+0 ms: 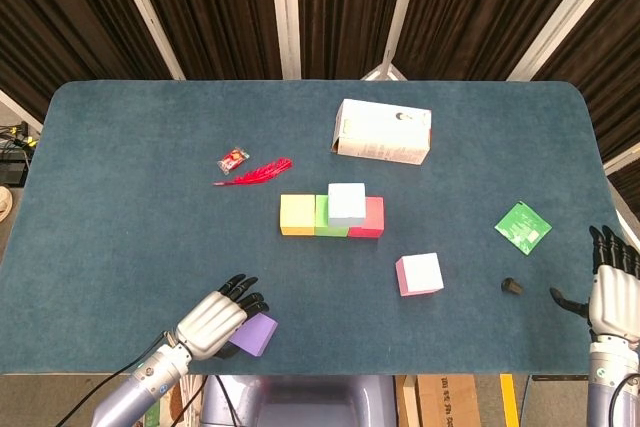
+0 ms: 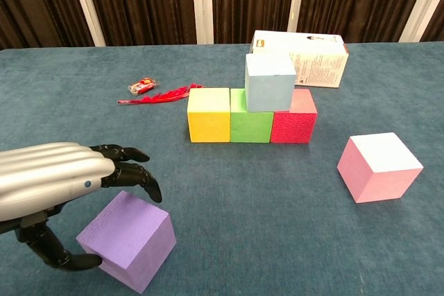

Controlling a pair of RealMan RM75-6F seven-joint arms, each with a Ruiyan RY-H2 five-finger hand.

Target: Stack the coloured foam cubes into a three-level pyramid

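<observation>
One left hand (image 2: 66, 181) over purple cube (image 2: 128, 240).

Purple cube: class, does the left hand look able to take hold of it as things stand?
Probably yes. The left hand hangs right over the purple cube, fingers apart above its top and thumb low at its left side. Nothing lies between them.

Head view looks steeply down over the whole table (image 1: 120, 147), chest view sits low and close, both sharing the cube stack (image 1: 333, 215).
</observation>
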